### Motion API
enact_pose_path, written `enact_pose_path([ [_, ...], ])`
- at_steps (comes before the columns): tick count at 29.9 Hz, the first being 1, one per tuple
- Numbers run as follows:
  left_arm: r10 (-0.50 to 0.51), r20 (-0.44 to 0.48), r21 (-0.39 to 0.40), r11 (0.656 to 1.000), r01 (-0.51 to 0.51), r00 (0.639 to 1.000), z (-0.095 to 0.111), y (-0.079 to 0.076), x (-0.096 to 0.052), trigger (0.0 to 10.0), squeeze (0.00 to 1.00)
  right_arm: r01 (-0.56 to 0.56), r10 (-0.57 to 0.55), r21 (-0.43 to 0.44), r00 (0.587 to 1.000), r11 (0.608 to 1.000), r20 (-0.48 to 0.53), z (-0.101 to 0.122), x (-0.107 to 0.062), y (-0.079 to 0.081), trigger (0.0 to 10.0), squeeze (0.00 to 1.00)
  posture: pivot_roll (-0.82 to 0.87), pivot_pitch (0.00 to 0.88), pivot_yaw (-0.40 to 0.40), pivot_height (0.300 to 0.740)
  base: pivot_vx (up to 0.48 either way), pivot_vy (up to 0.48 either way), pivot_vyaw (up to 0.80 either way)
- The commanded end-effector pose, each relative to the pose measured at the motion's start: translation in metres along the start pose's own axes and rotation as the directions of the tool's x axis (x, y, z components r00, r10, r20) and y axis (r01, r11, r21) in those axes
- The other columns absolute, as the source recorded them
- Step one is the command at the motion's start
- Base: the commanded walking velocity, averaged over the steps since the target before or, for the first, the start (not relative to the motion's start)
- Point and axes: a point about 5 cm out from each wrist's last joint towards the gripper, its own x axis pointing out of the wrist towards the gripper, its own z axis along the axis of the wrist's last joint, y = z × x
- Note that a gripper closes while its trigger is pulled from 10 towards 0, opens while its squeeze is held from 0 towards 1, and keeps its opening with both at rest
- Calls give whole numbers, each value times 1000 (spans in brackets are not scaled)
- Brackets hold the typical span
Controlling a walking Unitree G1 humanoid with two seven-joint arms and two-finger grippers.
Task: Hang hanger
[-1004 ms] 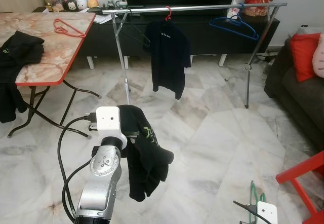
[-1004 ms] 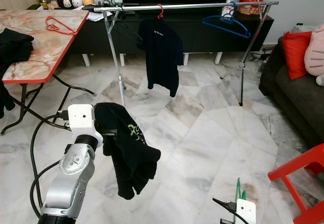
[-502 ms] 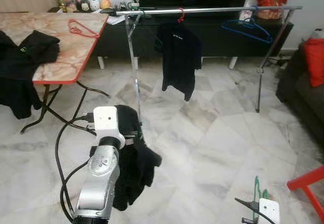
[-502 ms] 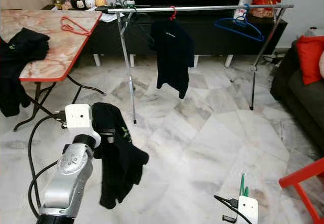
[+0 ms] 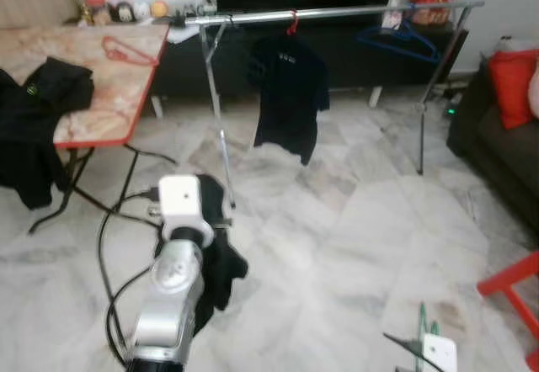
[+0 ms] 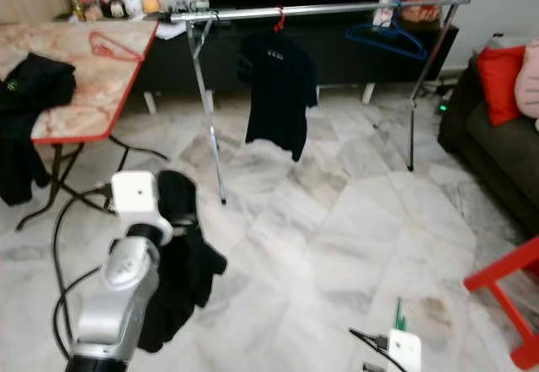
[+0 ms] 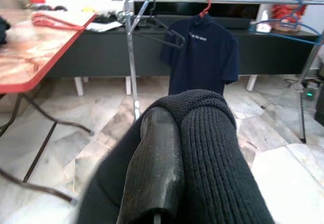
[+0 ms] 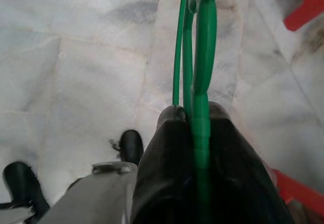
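My left gripper (image 7: 181,116) is raised in front of me, shut on a black garment (image 5: 216,258) that drapes over its fingers (image 7: 154,168) and hangs beside the silver arm. Low at the right, my right gripper (image 8: 196,118) is shut on a green hanger (image 8: 203,57), whose wire (image 5: 421,320) sticks up above the wrist. Ahead stands a metal clothes rail (image 5: 337,12). On it hang a black T-shirt (image 5: 288,94) on a red hanger (image 5: 292,23), a blue hanger (image 5: 402,40) and a dark hanger (image 7: 163,30).
A folding table (image 5: 88,119) at the left carries a red hanger (image 5: 122,49) and black clothes (image 5: 38,103). A dark sofa with a red cushion (image 5: 510,86) is at the right, and a red chair (image 5: 512,281) is near my right side. Behind the rail stands a dark TV cabinet (image 6: 337,56).
The camera has moved, so the whole scene has shifted. The black garment has swung in closer to my left arm. Both grips are unchanged.
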Motion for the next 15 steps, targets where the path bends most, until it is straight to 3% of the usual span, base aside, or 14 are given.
enact_pose_path([
  [1, 5, 50, -3, 1000, -5, 999, 10, 4, 1, 10000, 0, -10, 10, 4, 1000, 1000, -2, 1, 0, 5, 10000, 0, 2, 0, -6, 740, 0, 292, 0],
  [15, -6, 50, 5, 1000, 6, 999, 9, 2, 1, 10000, 0, -8, 8, 5, 1000, 1000, -1, 1, 0, 2, 10000, 0, 15, 0, -12, 740, 0, 295, 0],
])
